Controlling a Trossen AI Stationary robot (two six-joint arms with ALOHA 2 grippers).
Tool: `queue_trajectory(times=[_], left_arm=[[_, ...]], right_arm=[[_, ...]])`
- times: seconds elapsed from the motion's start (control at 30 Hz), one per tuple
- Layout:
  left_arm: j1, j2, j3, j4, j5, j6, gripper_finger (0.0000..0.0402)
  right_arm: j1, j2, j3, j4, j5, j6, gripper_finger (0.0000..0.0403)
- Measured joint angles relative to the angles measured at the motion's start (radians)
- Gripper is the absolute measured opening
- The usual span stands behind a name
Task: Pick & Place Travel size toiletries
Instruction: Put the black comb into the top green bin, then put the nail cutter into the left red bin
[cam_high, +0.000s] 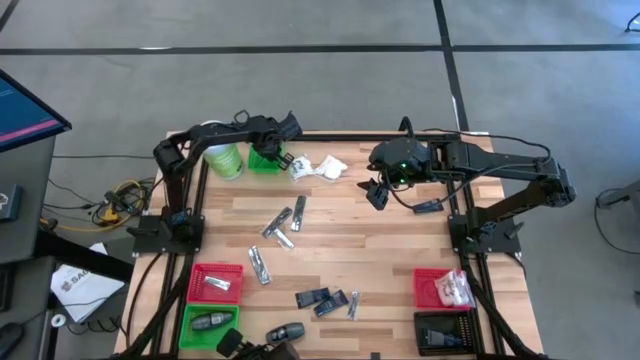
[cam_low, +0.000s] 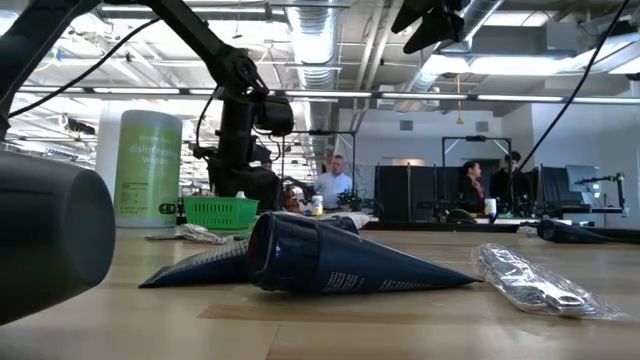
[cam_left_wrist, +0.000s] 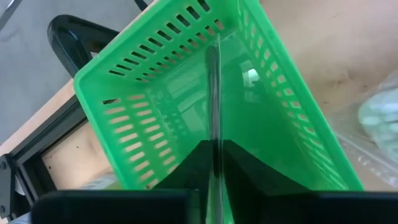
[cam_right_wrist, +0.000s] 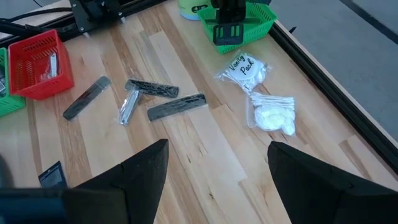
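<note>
At the table's far left edge, the left gripper (cam_high: 268, 152) hangs over the small green bin (cam_high: 264, 160) beside the tall green canister (cam_high: 224, 158); its wrist view shows the two dark fingers (cam_left_wrist: 186, 168) close together with a thin upright sliver between them above the bin's slatted wall (cam_left_wrist: 155, 106), though what that sliver is cannot be told. Just right of the bin, two white sachets (cam_high: 312, 168) lie near the far rim. Slim silvery packets (cam_high: 284, 224) are scattered over the middle boards, with open wood around them, and flat dark packets (cam_high: 322, 298) lie toward the near edge. A red bin (cam_high: 217, 283) and a green bin (cam_high: 208, 324) sit at the near left corner. To the right, the right gripper (cam_high: 378, 192) hovers above bare table with its jaws spread wide and empty. A red bin (cam_high: 442, 288) and a black bin (cam_high: 446, 333) occupy the near right corner.
</note>
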Motion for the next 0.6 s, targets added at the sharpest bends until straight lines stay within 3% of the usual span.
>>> queue_trajectory(times=[0.3,0.6], left_arm=[[-0.008,-0.033,0.000,-0.008,-0.032,0.009,0.0111],[-0.021,-0.197,0.001,0.003,-0.043,0.031,0.0112]], right_arm=[[-0.027,0.000,0.000,-0.005,0.000,-0.003,0.0265],[-0.057,0.000,0.000,0.003,0.000,-0.058,0.0265]])
